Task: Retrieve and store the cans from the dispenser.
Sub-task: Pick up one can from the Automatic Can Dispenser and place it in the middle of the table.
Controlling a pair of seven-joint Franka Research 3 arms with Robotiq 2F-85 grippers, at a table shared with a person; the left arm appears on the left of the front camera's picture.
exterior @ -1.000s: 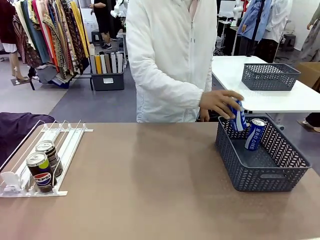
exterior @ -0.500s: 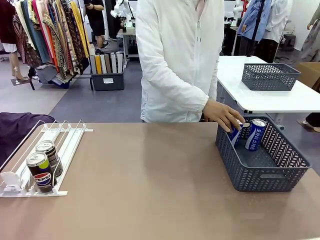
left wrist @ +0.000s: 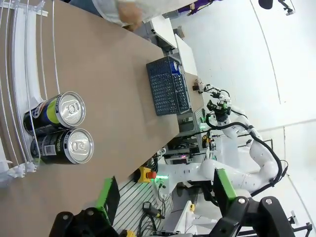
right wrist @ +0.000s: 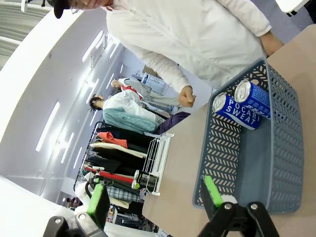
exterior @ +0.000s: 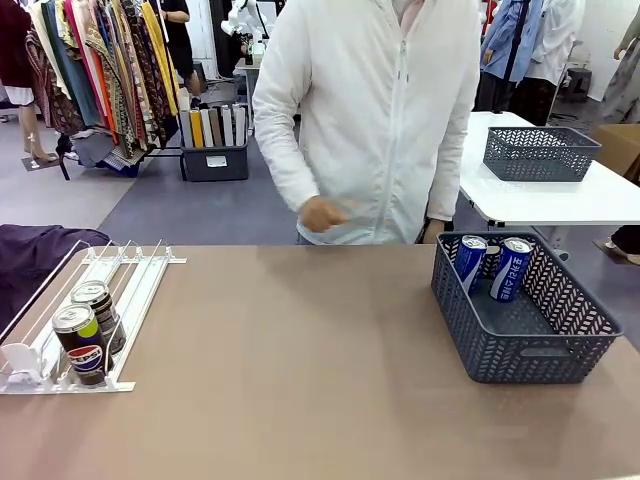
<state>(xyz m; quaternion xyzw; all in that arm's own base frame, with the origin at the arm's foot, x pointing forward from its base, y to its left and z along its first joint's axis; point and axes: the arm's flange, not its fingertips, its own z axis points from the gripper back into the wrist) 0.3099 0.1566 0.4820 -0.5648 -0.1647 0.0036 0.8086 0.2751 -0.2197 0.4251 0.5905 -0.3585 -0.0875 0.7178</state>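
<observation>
**Next pick is on the left: two dark cans (exterior: pixel 78 338) waiting at the front stop of the dispenser (exterior: pixel 140 272)**

I am watching the dispenser sitting at the robot's left end of the table (exterior: pixel 300 390); the dark cans are standing upright in one lane, one behind the other, with the front can (left wrist: pixel 69 146) resting at the stop; their long axes are running roughly vertical, silver tops up. My left gripper (left wrist: pixel 164 191) is hanging with its jaws spread wide and nothing between them; in its wrist view the pair is lying ahead of the fingers and off to one side, apart from them, so I am judging this arm the nearer one for the coming reach. My right gripper (right wrist: pixel 155 197) is likewise gaping empty, hovering by the near wall of the grey basket (exterior: pixel 520 360) at the right end, where two blue cans (exterior: pixel 470 262) are leaning at the far wall. The person's hand (exterior: pixel 322 214) is hanging beyond the table's far edge near the middle, well apart from the dispenser; I am expecting a grasp across the front can's body, coming in from the side
</observation>
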